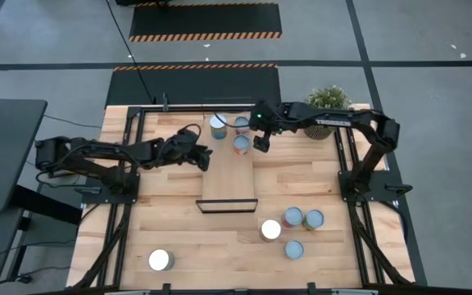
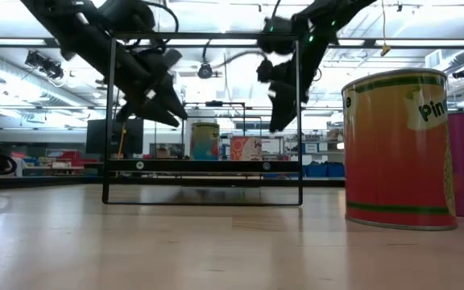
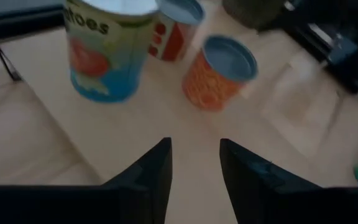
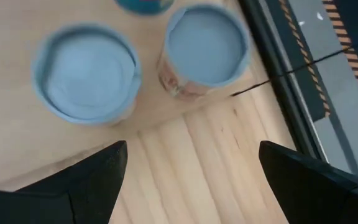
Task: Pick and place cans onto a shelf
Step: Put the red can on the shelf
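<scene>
Three cans stand upright on the far end of the shelf (image 1: 229,176): a tomato can (image 3: 107,50), a red-and-white can (image 3: 176,28) and an orange can (image 3: 219,71). My left gripper (image 1: 204,156) hovers over the shelf's left edge, just short of them. It is open, and nothing lies between its fingers (image 3: 194,168). My right gripper (image 1: 260,144) hangs wide open above the shelf's right edge beside the cans. From there I see two pale blue tops (image 4: 87,71) (image 4: 207,46). Several more cans (image 1: 292,217) stand on the table at the near right, and one (image 1: 161,260) at the near left.
A potted green plant (image 1: 328,106) stands at the table's far right corner. Black frame rails (image 1: 129,164) run along the table's left and right sides. In the low view a large orange can (image 2: 397,149) stands close at the right.
</scene>
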`<state>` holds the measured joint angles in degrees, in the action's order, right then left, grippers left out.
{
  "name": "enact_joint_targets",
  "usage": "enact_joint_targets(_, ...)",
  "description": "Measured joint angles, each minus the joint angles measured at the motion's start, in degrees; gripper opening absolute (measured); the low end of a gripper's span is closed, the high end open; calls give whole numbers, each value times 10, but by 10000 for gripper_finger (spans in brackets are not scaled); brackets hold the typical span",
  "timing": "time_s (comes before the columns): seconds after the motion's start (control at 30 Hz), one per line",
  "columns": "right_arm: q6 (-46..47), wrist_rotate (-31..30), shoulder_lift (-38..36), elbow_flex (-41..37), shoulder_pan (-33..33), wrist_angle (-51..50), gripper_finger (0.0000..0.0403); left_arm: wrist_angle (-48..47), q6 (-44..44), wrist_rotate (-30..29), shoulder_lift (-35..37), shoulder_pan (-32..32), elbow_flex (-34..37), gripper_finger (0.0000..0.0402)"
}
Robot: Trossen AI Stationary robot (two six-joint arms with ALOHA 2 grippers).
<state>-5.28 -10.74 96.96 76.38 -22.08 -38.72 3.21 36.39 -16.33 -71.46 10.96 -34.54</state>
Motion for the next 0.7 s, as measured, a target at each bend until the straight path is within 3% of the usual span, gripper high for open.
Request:
enact_joint_targets(0.23,155,-1,-67,0,57,-10,372,-85,0,15,92,-67,0,141)
enact_joint_targets(0.5,272,-7,-121,0,153,-4,372,-96,8,22,185,-182,0,141)
enact_joint_targets(0.7,311,-9,-149,0,226,14,372,-95,92,115,199,-251,0,141)
